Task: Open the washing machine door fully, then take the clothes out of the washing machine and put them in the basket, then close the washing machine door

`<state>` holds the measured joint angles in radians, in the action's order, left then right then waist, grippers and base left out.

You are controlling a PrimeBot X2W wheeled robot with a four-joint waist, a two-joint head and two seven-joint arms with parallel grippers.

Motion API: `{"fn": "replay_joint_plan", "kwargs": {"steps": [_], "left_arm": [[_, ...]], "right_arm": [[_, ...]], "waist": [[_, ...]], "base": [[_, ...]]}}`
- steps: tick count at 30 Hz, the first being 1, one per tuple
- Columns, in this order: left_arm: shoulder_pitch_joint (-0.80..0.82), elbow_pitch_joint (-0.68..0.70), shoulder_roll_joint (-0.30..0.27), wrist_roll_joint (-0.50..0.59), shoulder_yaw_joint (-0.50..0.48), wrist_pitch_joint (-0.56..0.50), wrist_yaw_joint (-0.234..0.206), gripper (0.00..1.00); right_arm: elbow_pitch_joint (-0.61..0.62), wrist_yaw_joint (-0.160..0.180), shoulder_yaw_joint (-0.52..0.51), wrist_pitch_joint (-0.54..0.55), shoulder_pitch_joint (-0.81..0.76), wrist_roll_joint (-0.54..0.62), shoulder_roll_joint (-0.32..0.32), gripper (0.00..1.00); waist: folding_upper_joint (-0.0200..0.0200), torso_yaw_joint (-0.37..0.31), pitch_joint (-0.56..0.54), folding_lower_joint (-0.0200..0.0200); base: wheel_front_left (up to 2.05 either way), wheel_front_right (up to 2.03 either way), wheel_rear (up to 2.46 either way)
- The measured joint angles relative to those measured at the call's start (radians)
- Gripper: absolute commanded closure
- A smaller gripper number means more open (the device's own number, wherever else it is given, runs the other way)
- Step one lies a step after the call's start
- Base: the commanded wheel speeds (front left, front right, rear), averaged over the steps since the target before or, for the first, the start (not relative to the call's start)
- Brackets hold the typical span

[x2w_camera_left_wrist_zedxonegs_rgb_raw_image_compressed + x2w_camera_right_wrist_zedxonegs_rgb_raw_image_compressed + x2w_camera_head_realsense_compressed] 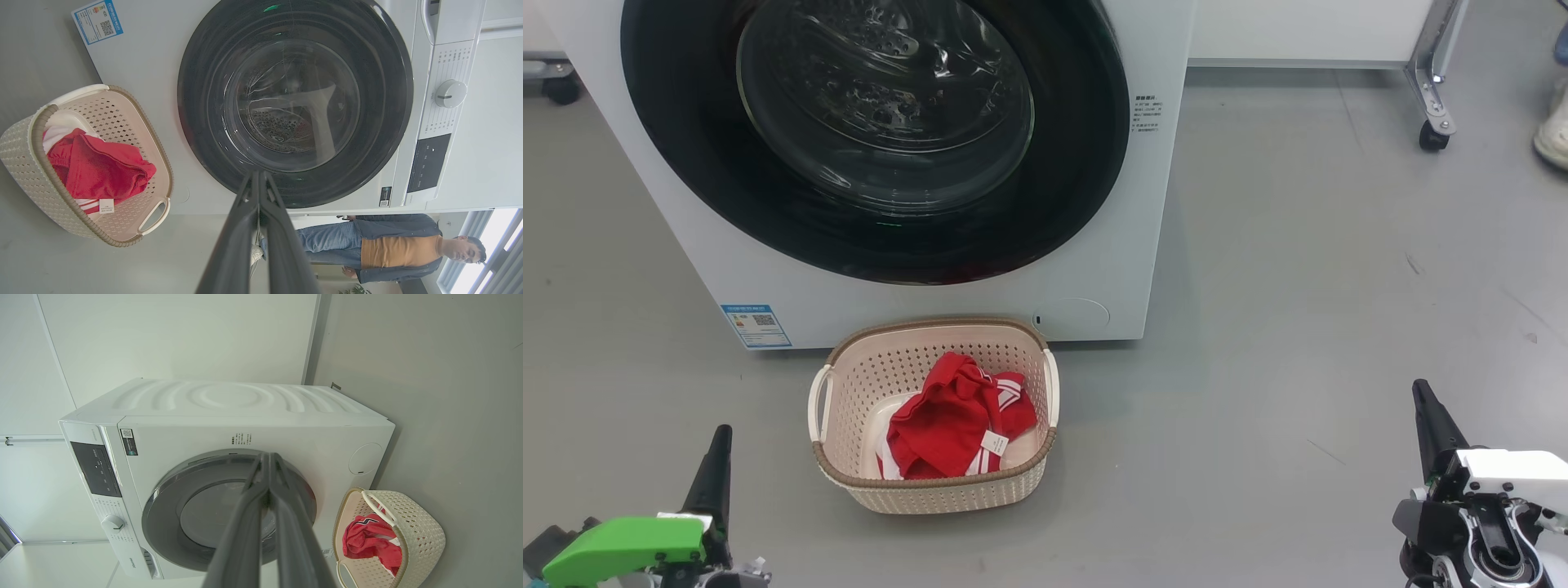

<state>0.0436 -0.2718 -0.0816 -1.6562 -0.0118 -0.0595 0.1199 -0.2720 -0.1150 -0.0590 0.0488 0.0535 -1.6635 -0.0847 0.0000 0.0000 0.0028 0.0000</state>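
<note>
cream basket (849, 483) broadside to washing machine (1161, 212)

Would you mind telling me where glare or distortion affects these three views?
Head view: reflections streak the door glass, otherwise sharp. Left wrist view: wide-angle bending curves the washing machine edges, and the window at lower right is blown out. Right wrist view: soft even light, the door rim reflecting pale grey.

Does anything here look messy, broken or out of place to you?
Nothing stands out. The round black-rimmed glass door sits shut on the white washing machine, and the red garment lies inside the upright cream perforated basket.
</note>
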Motion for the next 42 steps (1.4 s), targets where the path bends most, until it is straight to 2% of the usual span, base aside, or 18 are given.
{"fn": "replay_joint_plan", "kwargs": {"steps": [42], "left_arm": [[0.004, -0.006, 0.002, 0.000, -0.005, -0.001, 0.000, 1.00]], "right_arm": [[-0.008, -0.002, -0.004, 0.003, 0.001, 0.000, 0.001, 1.00]], "waist": [[0.0000, 0.000, 0.000, 0.0000]], "base": [[0.00, 0.00, 0.00]]}}
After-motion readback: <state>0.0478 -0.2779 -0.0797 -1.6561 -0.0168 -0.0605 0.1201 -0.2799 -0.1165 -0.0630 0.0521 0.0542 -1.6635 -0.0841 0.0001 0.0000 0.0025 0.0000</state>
